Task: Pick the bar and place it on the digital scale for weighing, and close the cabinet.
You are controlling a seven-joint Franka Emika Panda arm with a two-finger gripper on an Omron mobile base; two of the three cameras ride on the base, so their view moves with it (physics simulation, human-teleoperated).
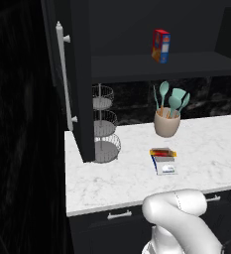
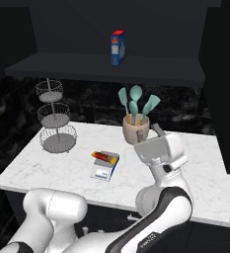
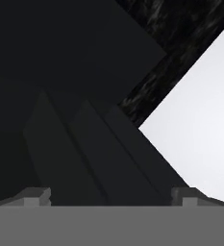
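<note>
The bar (image 1: 162, 153) (image 2: 105, 156), red with orange-yellow, lies across the far end of the digital scale (image 1: 165, 163) (image 2: 103, 169) on the white marble counter. My gripper (image 2: 160, 132) (image 3: 111, 194) hangs above the counter to the right of the scale, beside the utensil crock, and points toward the back right. It is open with nothing between its fingertips. The cabinet (image 1: 137, 30) (image 2: 111, 29) stands open. Its left door (image 1: 81, 79) swings out toward me with a long silver handle (image 1: 65, 74). The hand view looks at dark cabinet panels (image 3: 75, 96) and a patch of white ceiling.
A red, blue and yellow box (image 1: 160, 45) (image 2: 117, 48) stands on the cabinet shelf. A three-tier wire stand (image 1: 105, 130) (image 2: 55, 118) sits at the counter's left. A crock of teal utensils (image 1: 167, 116) (image 2: 136, 123) stands behind the scale. Drawers with short handles (image 1: 119, 215) run below.
</note>
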